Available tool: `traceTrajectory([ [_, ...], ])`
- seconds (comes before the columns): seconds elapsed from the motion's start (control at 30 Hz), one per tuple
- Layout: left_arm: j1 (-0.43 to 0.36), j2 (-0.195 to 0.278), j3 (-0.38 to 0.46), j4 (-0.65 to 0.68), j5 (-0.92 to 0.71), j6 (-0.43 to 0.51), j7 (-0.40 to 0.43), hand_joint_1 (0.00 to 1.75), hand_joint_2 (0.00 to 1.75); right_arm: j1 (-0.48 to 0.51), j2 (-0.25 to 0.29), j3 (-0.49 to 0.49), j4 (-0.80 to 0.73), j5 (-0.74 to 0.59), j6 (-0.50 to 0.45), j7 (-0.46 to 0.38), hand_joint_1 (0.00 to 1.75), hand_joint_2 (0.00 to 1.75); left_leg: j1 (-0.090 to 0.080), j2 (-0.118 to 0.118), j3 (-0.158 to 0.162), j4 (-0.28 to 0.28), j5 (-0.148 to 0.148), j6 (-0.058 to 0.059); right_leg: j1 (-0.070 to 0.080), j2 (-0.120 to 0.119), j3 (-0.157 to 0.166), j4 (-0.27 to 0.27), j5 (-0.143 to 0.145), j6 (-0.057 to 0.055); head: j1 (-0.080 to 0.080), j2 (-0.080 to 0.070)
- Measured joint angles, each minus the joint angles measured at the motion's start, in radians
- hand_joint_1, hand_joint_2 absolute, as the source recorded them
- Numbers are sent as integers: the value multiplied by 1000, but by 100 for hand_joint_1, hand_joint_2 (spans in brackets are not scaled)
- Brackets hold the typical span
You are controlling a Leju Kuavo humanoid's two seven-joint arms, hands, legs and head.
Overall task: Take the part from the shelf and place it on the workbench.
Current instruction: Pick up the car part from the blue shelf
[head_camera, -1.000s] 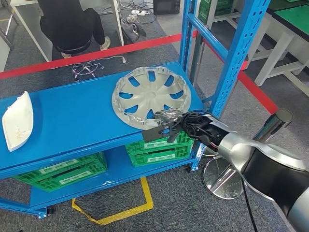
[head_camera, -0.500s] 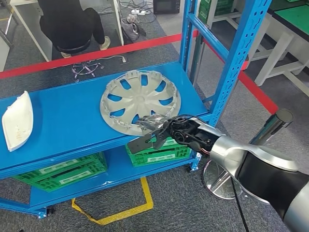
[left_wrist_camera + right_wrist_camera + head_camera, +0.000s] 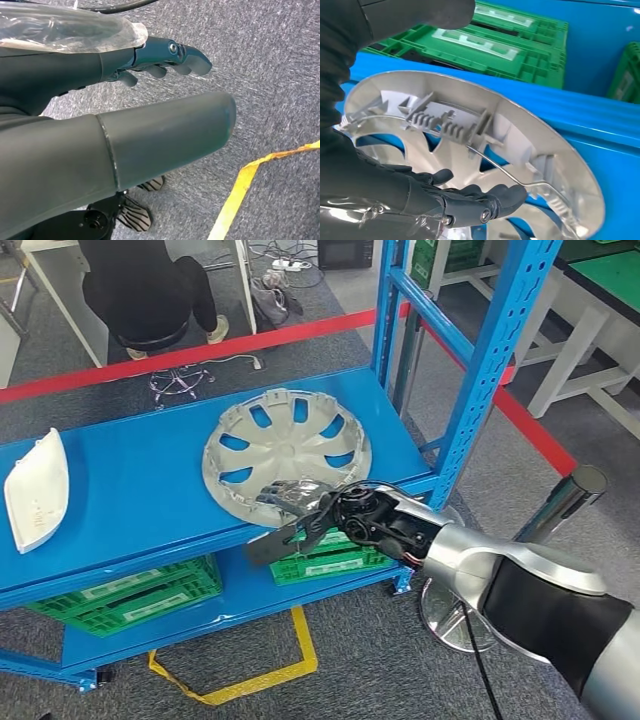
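The hubcap (image 3: 287,454) lies on the blue shelf (image 3: 143,490), its near rim overhanging the front edge. The right hand (image 3: 298,512) grips that rim, fingers (image 3: 478,197) inside, thumb outside. Bare shelf stretches from the hubcap toward a white cover (image 3: 36,488). The left hand (image 3: 124,105) hangs empty over grey carpet (image 3: 271,75).

The right arm (image 3: 528,590) is a polished silver shell with a broad black band, thin black cables looping at its wrist. The right hand (image 3: 302,515) has dark fingers under crinkled clear film. The left hand (image 3: 113,115) shows a thick grey thumb and bluish-dark fingers (image 3: 177,52) (one bright screw at a knuckle).
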Motion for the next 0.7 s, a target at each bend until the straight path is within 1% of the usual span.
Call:
traceTrajectory([
  [0.17, -2, -4, -14, 0, -4, 2, 3, 0, 0, 0, 32, 7, -26, 20, -14, -18, 0, 175, 0, 0, 0, 0, 0, 0, 0, 0, 0, 0, 0, 0, 0, 0],
  [0.47, -7, -5, -24, 0, -8, 3, 10, 0, 0, 0, 41, 12, -27, 39, -21, -22, 0, 175, 0, 0, 0, 0, 0, 0, 0, 0, 0, 0, 0, 0, 0, 0],
  [0.7, -11, -6, -26, 0, -8, 3, 11, 0, 0, 4, 50, 25, -53, 44, -4, -21, 0, 175, 0, 0, 0, 0, 0, 0, 0, 0, 0, 0, 0, 0, 0, 0],
])
